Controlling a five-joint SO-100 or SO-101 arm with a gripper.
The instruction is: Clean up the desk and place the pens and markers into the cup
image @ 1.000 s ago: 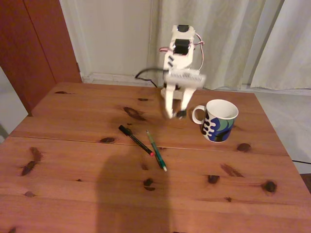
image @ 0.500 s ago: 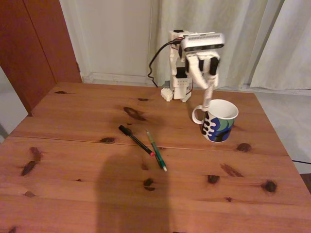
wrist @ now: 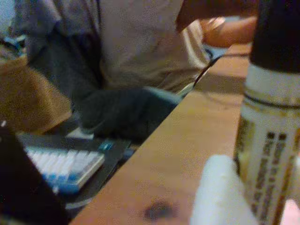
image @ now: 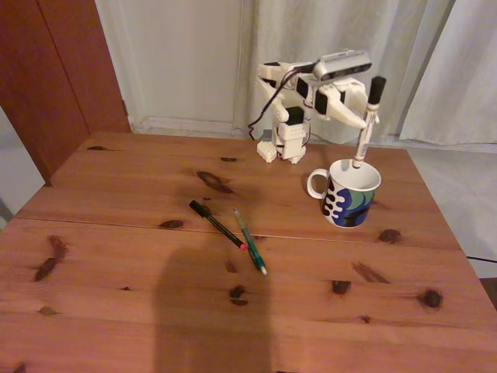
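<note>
- Gripper [image: 359, 123] raised over cup [image: 348, 193], clamped on marker [image: 365, 124].
- Marker near upright, black cap up, lower end just above cup's rim.
- Black pen [image: 217, 224], green pen [image: 250, 240] flat on desk [image: 116, 256], tips close, left of cup.

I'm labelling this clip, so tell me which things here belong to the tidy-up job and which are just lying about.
Part of the job:
white marker, held upright in the pincer over the cup
cup
black pen on the desk
green pen beside it

Just lying about:
keyboard in the wrist view
curtains
</note>
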